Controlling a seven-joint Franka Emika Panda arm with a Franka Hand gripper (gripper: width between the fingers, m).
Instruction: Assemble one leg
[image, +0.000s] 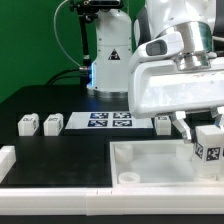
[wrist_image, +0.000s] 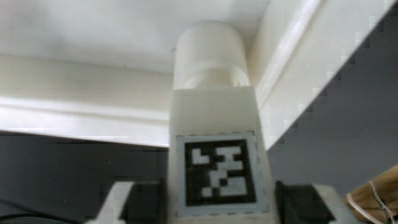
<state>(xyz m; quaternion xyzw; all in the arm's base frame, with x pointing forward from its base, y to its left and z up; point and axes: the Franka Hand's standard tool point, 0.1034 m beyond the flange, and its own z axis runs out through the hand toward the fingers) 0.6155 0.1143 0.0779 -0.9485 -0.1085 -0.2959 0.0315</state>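
My gripper (image: 205, 138) is shut on a leg (image: 209, 141), a small white block with a black-and-white tag, held at the exterior view's right over the large white tray-like piece (image: 150, 160). In the wrist view the gripper (wrist_image: 217, 205) clamps the tagged leg (wrist_image: 217, 150) from both sides, and the leg's round peg end points down at the tray's corner. I cannot tell whether the leg touches the tray. Three more legs stand on the black table: two at the exterior view's left (image: 27, 123) (image: 52, 123) and one (image: 162, 123) next to the marker board.
The marker board (image: 110, 121) lies flat at the table's middle back. A white rail (image: 45, 178) runs along the front edge with a raised white block (image: 5, 160) at the left. The arm's base (image: 110, 50) stands behind the board.
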